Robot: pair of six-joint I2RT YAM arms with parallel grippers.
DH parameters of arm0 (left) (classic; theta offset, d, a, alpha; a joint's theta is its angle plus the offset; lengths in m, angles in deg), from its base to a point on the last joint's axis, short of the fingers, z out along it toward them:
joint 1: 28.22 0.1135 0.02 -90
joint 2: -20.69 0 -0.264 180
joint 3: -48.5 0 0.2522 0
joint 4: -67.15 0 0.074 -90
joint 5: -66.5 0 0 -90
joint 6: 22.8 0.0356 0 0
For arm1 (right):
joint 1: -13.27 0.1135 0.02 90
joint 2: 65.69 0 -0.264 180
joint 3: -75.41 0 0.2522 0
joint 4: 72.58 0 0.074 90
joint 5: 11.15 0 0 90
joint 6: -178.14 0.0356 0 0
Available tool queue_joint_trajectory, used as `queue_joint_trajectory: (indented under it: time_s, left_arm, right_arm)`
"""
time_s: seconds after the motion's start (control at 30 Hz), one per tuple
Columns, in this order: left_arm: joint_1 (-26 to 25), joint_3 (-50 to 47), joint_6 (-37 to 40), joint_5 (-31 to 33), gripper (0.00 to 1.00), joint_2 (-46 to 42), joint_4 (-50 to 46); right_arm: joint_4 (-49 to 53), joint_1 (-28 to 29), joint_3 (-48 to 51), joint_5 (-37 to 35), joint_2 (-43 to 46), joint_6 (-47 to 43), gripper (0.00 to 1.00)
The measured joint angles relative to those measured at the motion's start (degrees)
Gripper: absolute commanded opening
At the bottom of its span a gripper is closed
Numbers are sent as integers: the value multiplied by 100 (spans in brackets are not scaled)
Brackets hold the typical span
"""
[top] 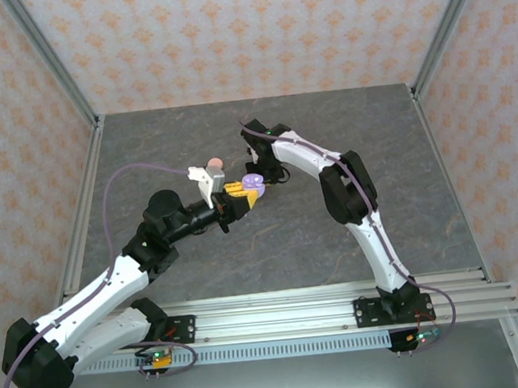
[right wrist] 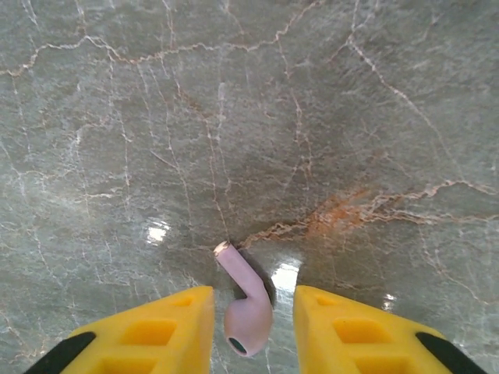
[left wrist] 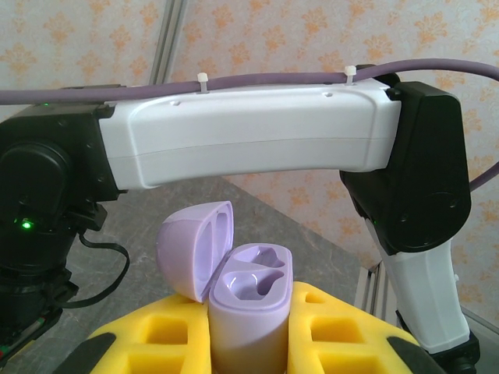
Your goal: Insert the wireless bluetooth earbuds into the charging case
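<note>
A lilac earbud point(right wrist: 245, 312) lies flat on the grey counter point(right wrist: 234, 117), and the lilac charging case point(left wrist: 248, 300) stands upright in the left gripper point(left wrist: 249, 335), lid open, sockets empty.

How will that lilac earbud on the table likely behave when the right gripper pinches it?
The lilac earbud looks glossy and rounded, so it may slip or pivot as the right gripper closes. Its thin stem lies flat on the table. It is probably light and easily nudged.
</note>
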Motion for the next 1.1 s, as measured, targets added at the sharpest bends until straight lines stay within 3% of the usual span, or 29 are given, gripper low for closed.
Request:
queue_joint_trajectory:
  time_s: [0.37,0.8,0.87,1.1]
  left_arm:
    - [0,0,0,2,18,0,-33]
    - [0,2,0,2,18,0,-155]
    - [-2,2,0,2,18,0,-170]
    - [-7,2,0,2,18,0,-238]
  right_arm:
    - [173,44,87,-415,28,-170,18]
    - [118,-201,1794,-555,1073,-1058,16]
    - [120,-289,2013,-557,1202,-1174,16]
    - [122,-470,2216,-599,1314,-1270,32]
